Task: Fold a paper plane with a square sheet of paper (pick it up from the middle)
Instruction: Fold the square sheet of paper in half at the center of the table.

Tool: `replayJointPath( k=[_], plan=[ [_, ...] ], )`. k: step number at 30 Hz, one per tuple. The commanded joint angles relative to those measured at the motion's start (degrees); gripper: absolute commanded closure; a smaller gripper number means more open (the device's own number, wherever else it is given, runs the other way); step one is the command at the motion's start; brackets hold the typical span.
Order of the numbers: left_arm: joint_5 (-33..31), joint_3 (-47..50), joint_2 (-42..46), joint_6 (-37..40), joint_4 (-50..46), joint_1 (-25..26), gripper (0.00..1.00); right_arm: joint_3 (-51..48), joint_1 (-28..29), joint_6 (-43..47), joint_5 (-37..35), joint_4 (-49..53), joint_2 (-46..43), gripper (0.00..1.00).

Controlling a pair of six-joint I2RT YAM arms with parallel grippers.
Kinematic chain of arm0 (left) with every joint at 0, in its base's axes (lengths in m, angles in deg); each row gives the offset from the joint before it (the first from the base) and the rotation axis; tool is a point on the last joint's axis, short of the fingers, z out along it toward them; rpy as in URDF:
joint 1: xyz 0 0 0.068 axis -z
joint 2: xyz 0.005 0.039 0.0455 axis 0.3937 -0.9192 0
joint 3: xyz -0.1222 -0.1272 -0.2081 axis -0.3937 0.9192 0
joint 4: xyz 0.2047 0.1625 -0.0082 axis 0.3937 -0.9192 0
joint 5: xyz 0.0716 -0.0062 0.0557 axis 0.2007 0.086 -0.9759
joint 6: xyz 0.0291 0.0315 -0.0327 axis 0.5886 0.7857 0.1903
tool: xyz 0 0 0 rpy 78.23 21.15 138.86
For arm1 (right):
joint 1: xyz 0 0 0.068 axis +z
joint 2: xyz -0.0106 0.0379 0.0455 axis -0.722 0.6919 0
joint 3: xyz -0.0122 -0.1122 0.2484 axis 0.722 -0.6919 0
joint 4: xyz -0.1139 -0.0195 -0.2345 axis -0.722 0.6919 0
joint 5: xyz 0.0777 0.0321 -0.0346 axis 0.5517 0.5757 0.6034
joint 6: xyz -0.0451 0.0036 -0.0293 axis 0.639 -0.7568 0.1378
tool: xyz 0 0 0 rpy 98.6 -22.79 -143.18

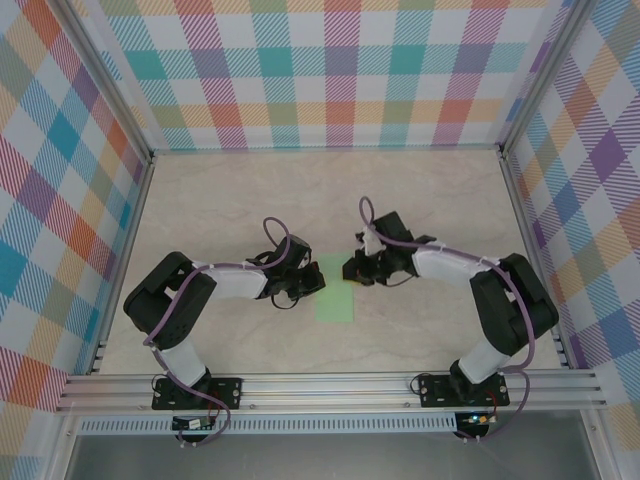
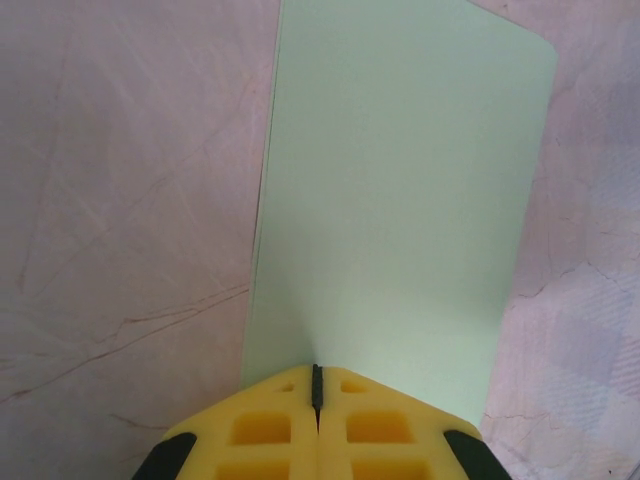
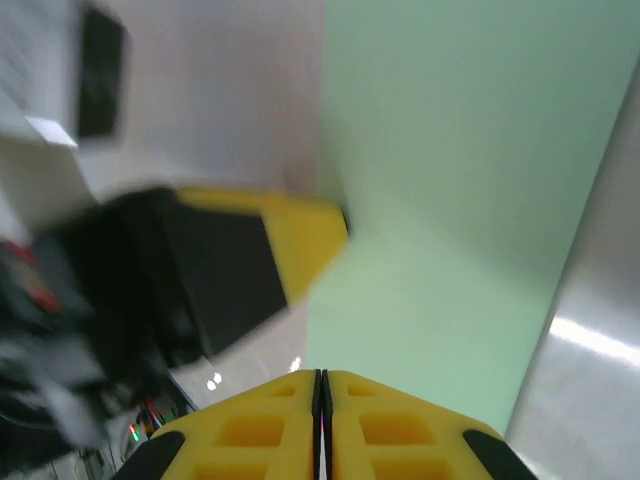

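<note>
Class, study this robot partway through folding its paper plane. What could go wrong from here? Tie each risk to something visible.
1. The left gripper is shut, with its tips at the thin sheet of paper. A sideways drag may slide or crumple it on the table instead of creasing it.
2. In the top view the grippers sit close together at the sheet, so they could bump each other.

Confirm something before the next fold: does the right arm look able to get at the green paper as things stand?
Probably yes. The right end effector, slightly open, is over the paper with nothing between; the left end effector sits at its opposite edge.
</note>
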Motion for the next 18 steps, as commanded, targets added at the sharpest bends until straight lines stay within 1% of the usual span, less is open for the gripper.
replayJointPath(
  k=[1,3,8,15,18],
  plan=[
    [-3.21,1.71,-0.80,1.31,-9.46,0.46,1.00,-7.09,3.81,-5.83,-0.08,-6.10,-1.98,0.88],
    [-3.01,1.68,-0.95,1.38,-9.40,0.46,1.00,-9.18,5.85,-6.72,-1.42,-6.45,-2.59,0.88],
    [-2.59,1.69,-1.29,1.12,-8.70,0.44,1.00,-11.76,6.27,-6.14,-0.75,-7.77,-1.91,0.87],
    [-2.64,1.45,-1.04,1.24,-8.90,0.46,1.00,-10.83,6.27,-4.18,-3.25,-2.53,1.55,0.89],
    [-2.70,1.28,-1.04,1.42,-9.17,0.45,1.00,-11.21,6.34,-5.21,-1.66,-3.57,-2.39,0.89]
  ],
)
